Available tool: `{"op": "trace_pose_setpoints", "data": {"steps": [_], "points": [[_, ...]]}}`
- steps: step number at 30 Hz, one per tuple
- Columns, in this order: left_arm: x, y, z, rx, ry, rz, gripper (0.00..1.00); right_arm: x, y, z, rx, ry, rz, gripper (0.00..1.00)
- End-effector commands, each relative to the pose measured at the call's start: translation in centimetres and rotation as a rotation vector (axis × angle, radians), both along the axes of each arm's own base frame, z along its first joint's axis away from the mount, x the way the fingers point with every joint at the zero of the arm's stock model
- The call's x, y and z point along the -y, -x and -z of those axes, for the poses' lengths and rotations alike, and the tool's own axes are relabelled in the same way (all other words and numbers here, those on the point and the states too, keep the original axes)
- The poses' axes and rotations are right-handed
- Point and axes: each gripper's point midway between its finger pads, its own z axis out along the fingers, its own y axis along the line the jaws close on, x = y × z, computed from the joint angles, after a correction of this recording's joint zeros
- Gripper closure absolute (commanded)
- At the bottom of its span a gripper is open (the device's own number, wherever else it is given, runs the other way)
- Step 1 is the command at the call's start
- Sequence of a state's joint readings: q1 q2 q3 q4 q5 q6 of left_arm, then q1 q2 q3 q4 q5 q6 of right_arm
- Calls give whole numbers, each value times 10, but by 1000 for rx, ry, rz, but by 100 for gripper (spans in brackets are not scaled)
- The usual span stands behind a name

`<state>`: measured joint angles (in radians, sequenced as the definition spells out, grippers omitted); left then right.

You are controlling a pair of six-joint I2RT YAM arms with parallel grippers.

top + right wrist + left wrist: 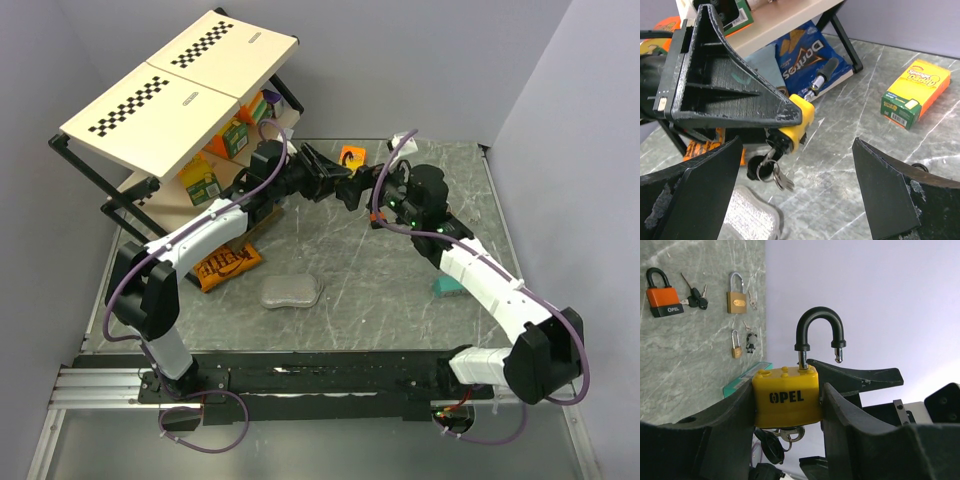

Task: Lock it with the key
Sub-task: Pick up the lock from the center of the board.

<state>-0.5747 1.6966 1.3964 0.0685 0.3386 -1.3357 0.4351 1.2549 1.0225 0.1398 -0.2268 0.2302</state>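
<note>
My left gripper is clamped on the sides of a yellow padlock marked OPEL, held in the air above the far middle of the grey marbled table, between the two arms. Its black curved shackle stands raised, one leg free of the body, so the lock is open.

A black-headed key sits in the keyway on the underside, with a ring of spare silver keys dangling from it. I judge the side grip is chosen to leave both the shackle and the key uncovered, with the key end turned toward my right arm.

My right gripper faces that key end with its fingers spread wide and nothing between them, near the key but not touching it.

An orange padlock and a brass padlock lie on the table, well apart from the yellow one.
</note>
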Motion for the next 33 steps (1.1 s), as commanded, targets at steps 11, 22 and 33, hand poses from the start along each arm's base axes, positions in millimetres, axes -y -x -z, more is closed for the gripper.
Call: {"op": "trace_pose_setpoints", "data": {"steps": [11, 22, 33], "points": [[1, 1, -68, 73, 164, -28, 99, -8, -35, -18, 10, -70, 105, 16], [2, 0, -67, 31, 184, -49, 99, -13, -50, -5, -10, -30, 171, 29], [2, 1, -62, 21, 177, -51, 99, -16, -47, -3, -16, -36, 147, 94]]}}
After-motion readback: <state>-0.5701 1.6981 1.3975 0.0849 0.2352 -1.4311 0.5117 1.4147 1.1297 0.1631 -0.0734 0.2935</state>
